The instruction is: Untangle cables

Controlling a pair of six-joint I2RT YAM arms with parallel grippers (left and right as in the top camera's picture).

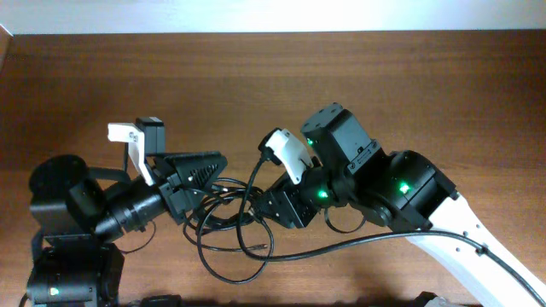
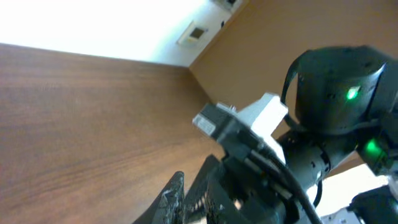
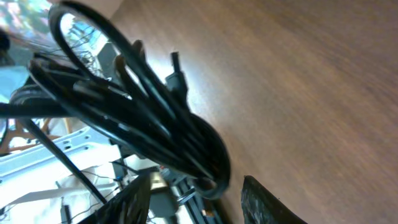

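Overhead — cables (image 1: 229, 243) are hanging in loose black loops above the table (image 1: 273, 77), near its front edge, between the two arms. Left gripper (image 1: 209, 183) is sitting at the left side of the loops and right gripper (image 1: 286, 205) at the right. Strands are running up to both. From up here I'm not able to read either jaw state.

Left wrist — camera is looking across bare wood at the right arm (image 2: 336, 93), which is showing green lights. Two dark fingers are showing, close together, at the bottom edge. So the left gripper is nearly closed, but I can't tell whether it's holding anything.

Right wrist — several cable strands are running together from upper left down to a tight bend at lower centre. A dark plug (image 3: 177, 74) is sticking out above them. The two fingers (image 3: 134, 199) are standing apart at the bottom, so the right gripper is open and isn't pinching anything. The bend is hanging just over the gap between them. I can't tell if it's touching either finger.
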